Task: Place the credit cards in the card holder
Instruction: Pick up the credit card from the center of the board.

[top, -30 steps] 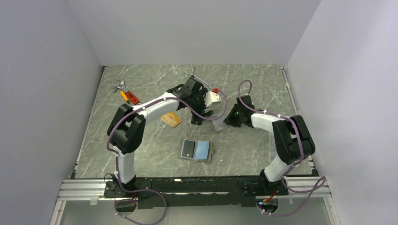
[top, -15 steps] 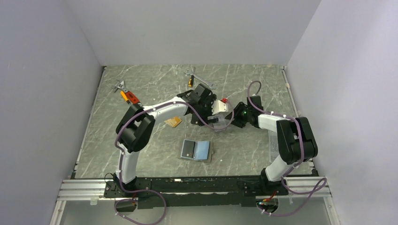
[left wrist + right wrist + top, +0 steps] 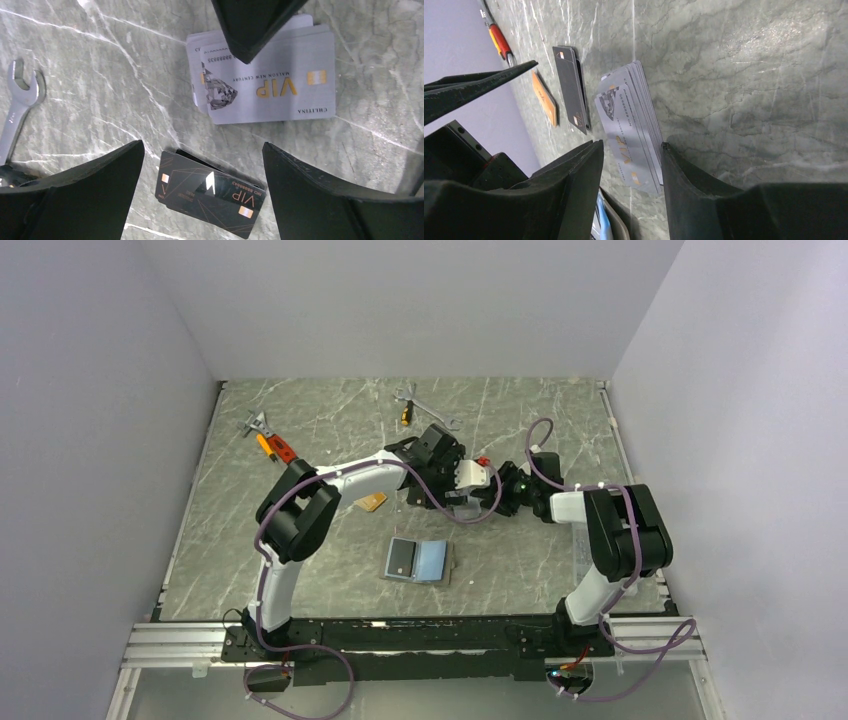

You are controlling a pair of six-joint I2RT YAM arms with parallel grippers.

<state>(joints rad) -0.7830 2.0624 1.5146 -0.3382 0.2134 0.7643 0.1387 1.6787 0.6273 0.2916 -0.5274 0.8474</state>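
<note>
Black credit cards [image 3: 207, 192] lie in a small stack on the marble table, right under my open left gripper [image 3: 202, 150], whose fingers stand apart on either side. A fanned stack of silver-grey credit cards [image 3: 265, 82] lies just beyond. My right gripper [image 3: 631, 145] hovers low over the near end of the silver cards [image 3: 631, 130], open and holding nothing. An orange card [image 3: 372, 502] lies to the left, also seen as the orange card [image 3: 544, 97]. The card holder [image 3: 418, 560] lies open in front, light blue inside. Both grippers meet at mid-table, left gripper [image 3: 440, 500], right gripper [image 3: 500, 495].
A wrench [image 3: 15, 115] lies left of the black cards, seen from above as the wrench [image 3: 405, 405] at the back. A red-and-orange-handled tool [image 3: 272, 445] lies at the back left. Purple cables loop over both wrists. Grey walls close in the table.
My left arm has come down, over the cards next to the right gripper. The right gripper has barely shifted and its jaws have opened wider.
</note>
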